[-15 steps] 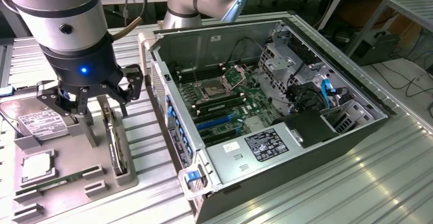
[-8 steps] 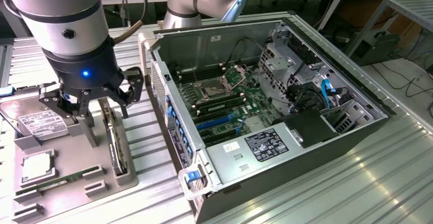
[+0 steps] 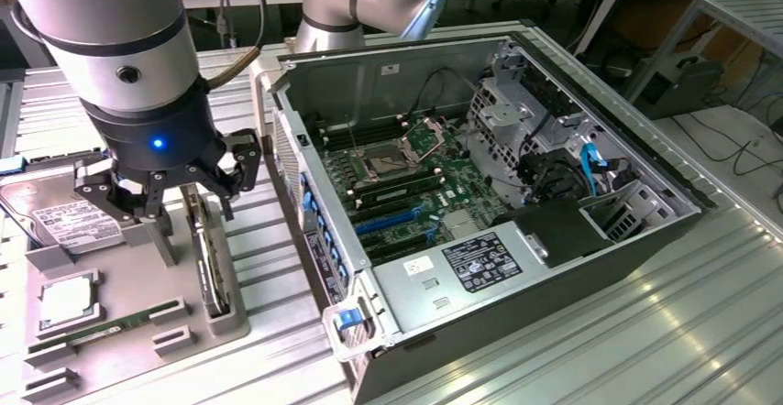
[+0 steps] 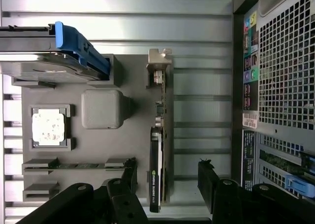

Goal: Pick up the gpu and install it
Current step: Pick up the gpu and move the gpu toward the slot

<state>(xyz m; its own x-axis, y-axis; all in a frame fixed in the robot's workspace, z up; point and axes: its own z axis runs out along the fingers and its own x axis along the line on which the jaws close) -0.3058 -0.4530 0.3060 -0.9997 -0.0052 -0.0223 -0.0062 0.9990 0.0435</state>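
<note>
1 gpu (image 4: 156, 165) concerns us. It stands on its long edge in a slot of the gray tray (image 4: 135, 145), along the tray edge nearest the computer case (image 3: 355, 84). Its long axis runs along that edge, roughly parallel to the case's side wall. The silver bracket sits at 1 end and the black shroud at the other.

The end effector (image 4: 167, 165) hovers over the shroud end, away from the bracket, with its jaws spread wide and gripping nothing. In the wrist view its 2 fingers (image 4: 130, 177) stand on either side of the card's thin body, clear of it, and the card lies a little nearer 1 finger than the other. We judge that the gpu lies straight below the open jaws, and that their closing line crosses its long axis. This rig has 2 arms, and only 1 is over it.

The shroud carries a green logo and white lettering that we cannot read with confidence. The hard drive (image 3: 68, 217) at the tray's far edge bears a white label, and a black label (image 3: 483, 263) lies inside the case. A white barcode sticker (image 4: 249, 119) sits on the case's rear. Their print is too fine for us to read. The tray rests on the slatted metal counter (image 4: 197, 27).
</note>
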